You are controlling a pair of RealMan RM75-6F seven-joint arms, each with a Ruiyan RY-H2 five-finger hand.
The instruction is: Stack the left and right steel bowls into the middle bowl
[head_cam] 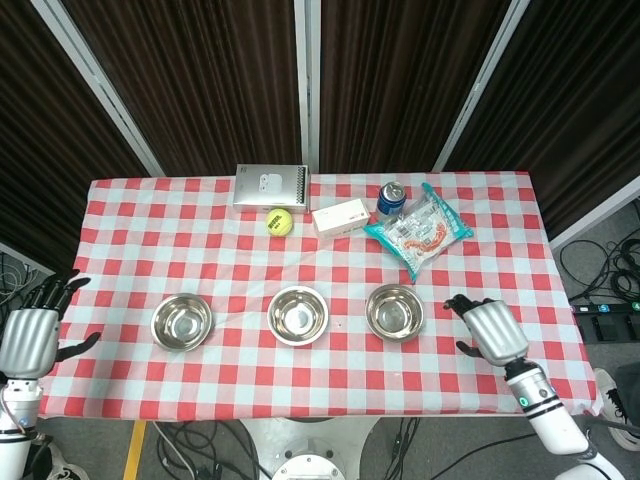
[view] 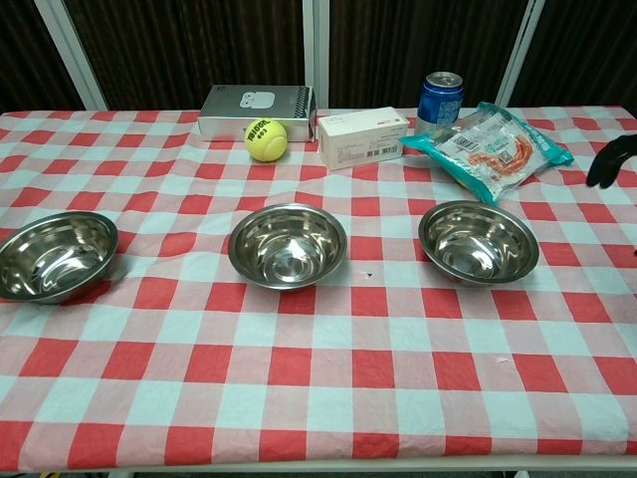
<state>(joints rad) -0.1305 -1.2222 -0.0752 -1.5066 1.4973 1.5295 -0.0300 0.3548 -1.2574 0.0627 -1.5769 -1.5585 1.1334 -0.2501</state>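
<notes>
Three steel bowls stand in a row on the red-checked tablecloth (head_cam: 330, 385): the left bowl (head_cam: 181, 322) (view: 55, 254), the middle bowl (head_cam: 298, 315) (view: 288, 245) and the right bowl (head_cam: 395, 311) (view: 479, 241). All three are upright and hold nothing. My left hand (head_cam: 35, 325) hovers off the table's left edge, fingers spread, holding nothing, well left of the left bowl. My right hand (head_cam: 488, 328) is over the cloth just right of the right bowl, fingers apart and empty. In the chest view only its dark fingers (view: 612, 159) show at the right edge.
At the back of the table are a silver box (head_cam: 268, 186) (view: 257, 111), a yellow tennis ball (head_cam: 279, 221) (view: 266, 138), a white carton (head_cam: 340, 216) (view: 364, 136), a blue can (head_cam: 391, 197) (view: 440, 98) and a teal snack bag (head_cam: 420, 229) (view: 493, 144).
</notes>
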